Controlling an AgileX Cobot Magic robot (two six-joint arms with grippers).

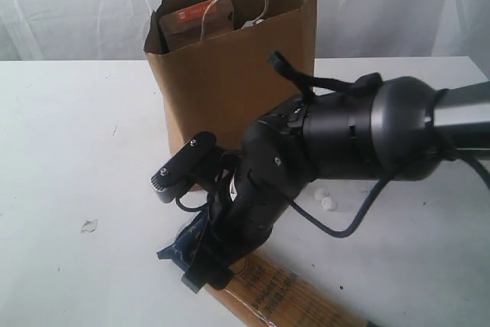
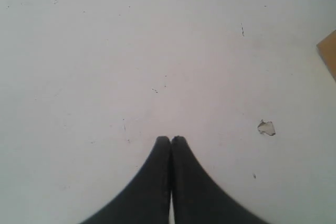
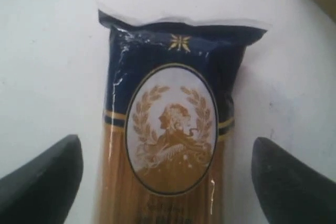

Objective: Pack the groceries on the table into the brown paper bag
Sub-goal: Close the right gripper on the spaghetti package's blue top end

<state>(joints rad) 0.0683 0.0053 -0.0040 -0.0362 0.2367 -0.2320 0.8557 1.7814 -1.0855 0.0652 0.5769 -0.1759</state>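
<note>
Exterior view: I am holding the right arm (image 1: 337, 135) over the long spaghetti packet (image 1: 283, 296), which is lying flat on the table (image 1: 61, 128) in front of the brown paper bag (image 1: 237, 74).

Left wrist view: the left gripper (image 2: 171, 140) is hanging clenched and empty over bare tabletop.

Right wrist view: the right gripper (image 3: 168, 171) is standing released, its jaws straddling the packet without touching it. I am planning a centred descent, closing across the narrow width and then tilting the packet steeply for bag entry.

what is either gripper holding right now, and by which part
Nothing is held. The right gripper is open, straddling the spaghetti packet without touching it; the left gripper is shut on nothing.
</note>
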